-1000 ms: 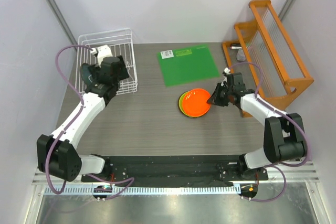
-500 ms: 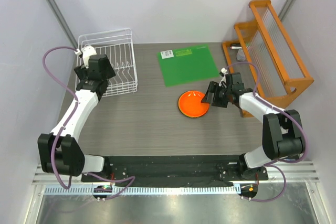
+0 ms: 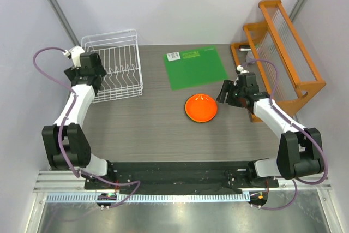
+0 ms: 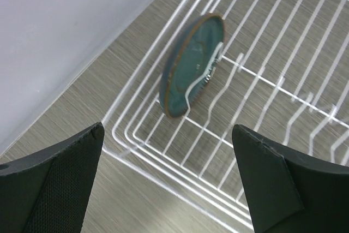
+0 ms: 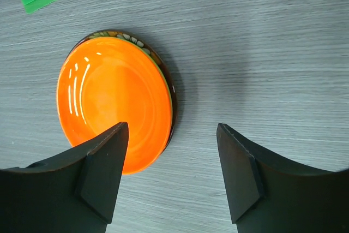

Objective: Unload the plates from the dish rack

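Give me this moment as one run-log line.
left gripper open over dish rack edge | grey-blue plate on edge in rack | right gripper open beside orange plate | orange plate on table

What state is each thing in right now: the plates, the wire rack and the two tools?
Grey-blue plate: standing on edge between the rack's tines.
Orange plate: lying flat, top of a stack on the table.
Patterned plate: under the orange one, only its rim showing.
Rack: one plate seen in it.
Left tool: open, empty, above the rack.
Right tool: open, empty, above the stack's edge.
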